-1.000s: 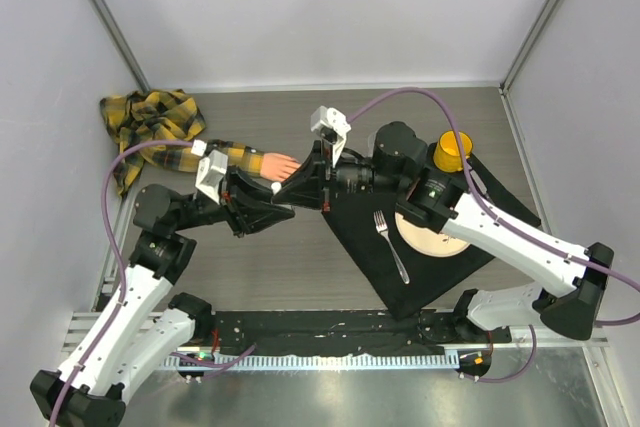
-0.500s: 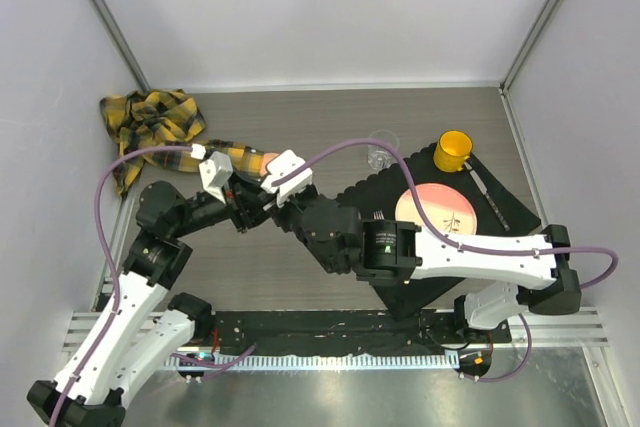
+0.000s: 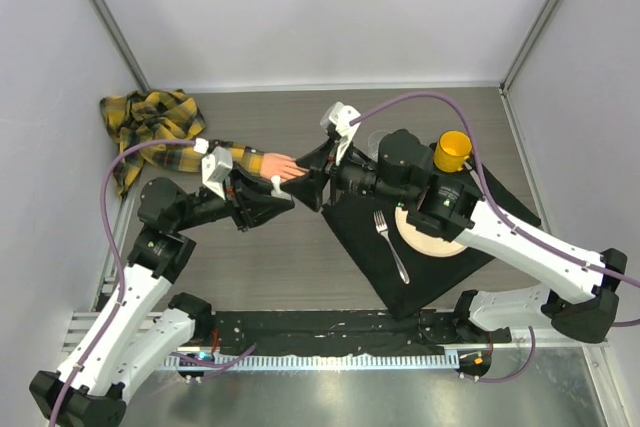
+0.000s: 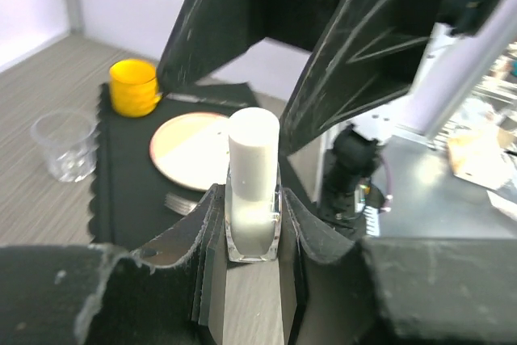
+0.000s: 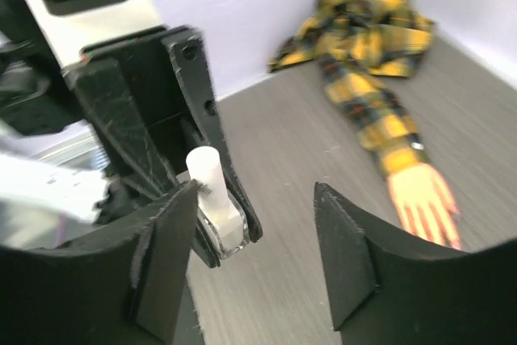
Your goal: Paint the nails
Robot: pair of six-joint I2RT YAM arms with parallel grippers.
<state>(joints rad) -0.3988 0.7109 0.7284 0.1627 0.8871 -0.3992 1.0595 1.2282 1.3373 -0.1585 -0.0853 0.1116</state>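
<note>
From above, a peach-pink fake mannequin hand [image 3: 283,167] lies on the grey wood-grain surface [image 3: 260,267]. It sticks out of a yellow-black plaid sleeve [image 3: 150,122], just beside the left claw [image 3: 272,190] and the right claw [image 3: 308,179].

In the left wrist view, the left claw is clamped on a small clear bottle with a white cap [image 4: 253,191], held upright.

In the right wrist view, the right claw's fingers stand apart with nothing between them. The nails [image 5: 438,232] at the mannequin hand's fingertips are too blurred to distinguish.
</note>
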